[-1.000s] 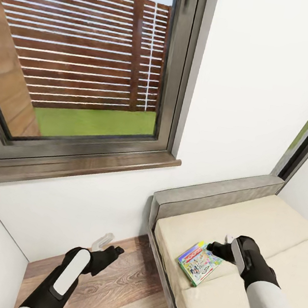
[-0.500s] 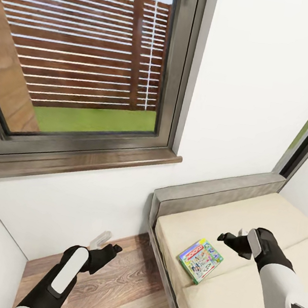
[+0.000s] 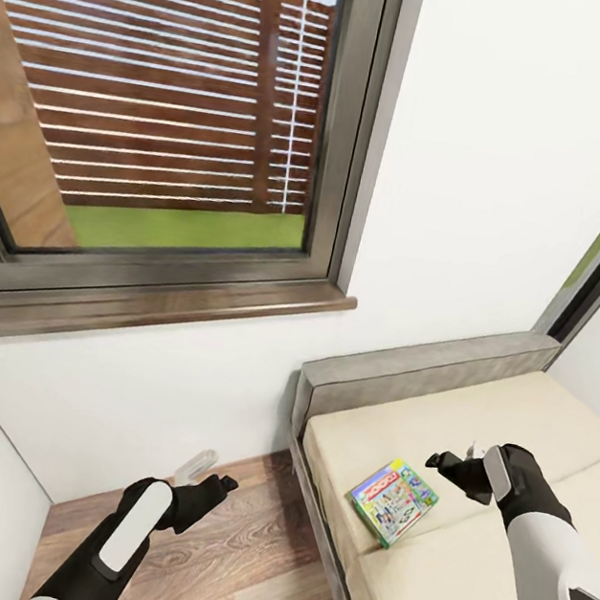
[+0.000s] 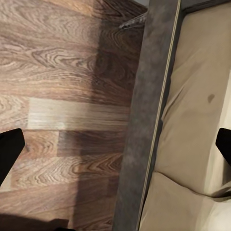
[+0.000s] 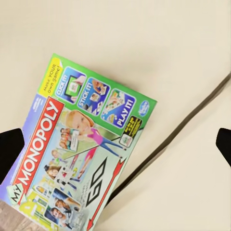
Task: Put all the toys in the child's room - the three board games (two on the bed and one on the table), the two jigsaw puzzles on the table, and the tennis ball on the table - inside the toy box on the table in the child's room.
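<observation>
Your right gripper (image 3: 453,463) hangs above the long low bed with the plain beige mattress (image 3: 450,576) and grey frame, near the headboard end. Its two dark fingers (image 5: 10,147) stand wide apart in the right wrist view, one at each side edge, with nothing between them but mattress and box; they touch nothing.

The flat rectangular board game box (image 3: 393,500), green-edged with a red band reading "MY MONOPOLY", lies face up on the mattress, tilted against the bed's lines. It sits just beside the bed's frame-side edge, with one corner reaching that edge in the right wrist view (image 5: 79,154). The seam between the two mattress sections runs past its near corner. In the head view the box lies near your right gripper, apart from it, on the side toward the floor.

Your left gripper (image 3: 203,486) is held over the wood-plank floor (image 3: 230,560), beside the grey bed frame (image 4: 144,120). Its dark fingertips (image 4: 8,151) show at opposite edges of the left wrist view, spread wide and empty.

A tall grey-framed window (image 3: 346,133) with a brown sill fills the white wall above
</observation>
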### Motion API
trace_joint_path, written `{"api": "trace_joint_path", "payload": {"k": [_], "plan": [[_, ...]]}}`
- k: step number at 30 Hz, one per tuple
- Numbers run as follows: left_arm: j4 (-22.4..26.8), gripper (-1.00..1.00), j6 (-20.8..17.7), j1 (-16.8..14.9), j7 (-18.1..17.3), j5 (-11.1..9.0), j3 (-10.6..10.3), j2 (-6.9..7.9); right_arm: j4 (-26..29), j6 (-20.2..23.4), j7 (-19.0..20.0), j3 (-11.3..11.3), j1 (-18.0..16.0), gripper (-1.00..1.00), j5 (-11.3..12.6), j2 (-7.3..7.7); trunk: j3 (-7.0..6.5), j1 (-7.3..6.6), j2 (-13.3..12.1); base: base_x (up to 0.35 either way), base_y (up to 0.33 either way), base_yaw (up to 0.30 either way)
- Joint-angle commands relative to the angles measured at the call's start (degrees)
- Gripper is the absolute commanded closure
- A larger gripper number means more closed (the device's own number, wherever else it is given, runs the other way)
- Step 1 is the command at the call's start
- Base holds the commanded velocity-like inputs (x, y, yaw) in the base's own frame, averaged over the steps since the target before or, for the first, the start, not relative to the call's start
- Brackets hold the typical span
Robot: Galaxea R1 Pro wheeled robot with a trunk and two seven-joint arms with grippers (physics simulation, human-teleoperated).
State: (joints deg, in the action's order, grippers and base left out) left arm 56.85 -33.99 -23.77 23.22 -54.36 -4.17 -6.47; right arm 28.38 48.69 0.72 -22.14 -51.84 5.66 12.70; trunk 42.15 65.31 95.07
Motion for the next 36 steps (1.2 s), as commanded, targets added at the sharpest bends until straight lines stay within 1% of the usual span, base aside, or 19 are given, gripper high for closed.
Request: {"api": "trace_joint_path", "payload": {"k": [1,16,19,29,36], "plan": [[0.1,-1.00,-0.1,0.0,0.5,-0.6,-0.1,0.01,0.0,0.2,0.1,-0.2,0.0,-1.00,0.2,0.02,0.24,0.22,0.4,0.000,0.000,0.000],[0.1,-1.00,0.0,0.0,0.2,-0.6,-0.3,0.05,-0.2,0.4,0.1,-0.5,-0.1,-1.00,0.2,0.37,2.93,3.52,6.5,0.000,0.000,0.000],[0.1,-1.00,0.0,0.0,0.1,-0.6,-0.3,0.05,-0.2,0.9,0.1,-0.5,-0.1,-1.00,0.2,0.41,3.47,4.18,7.7,0.000,0.000,0.000],[0.1,-1.00,0.0,0.0,0.1,-0.6,-0.3,0.05,-0.2,5.1,0.2,-0.6,-0.1,-1.00,0.3,0.48,5.26,6.37,11.7,0.000,0.000,0.000],[0.1,-1.00,0.0,0.0,0.1,-0.6,-0.3,0.05,-0.2,5.9,0.3,-0.7,-0.1,-1.00,0.4,0.48,6.52,7.91,14.5,0.000,0.000,0.000]]}}
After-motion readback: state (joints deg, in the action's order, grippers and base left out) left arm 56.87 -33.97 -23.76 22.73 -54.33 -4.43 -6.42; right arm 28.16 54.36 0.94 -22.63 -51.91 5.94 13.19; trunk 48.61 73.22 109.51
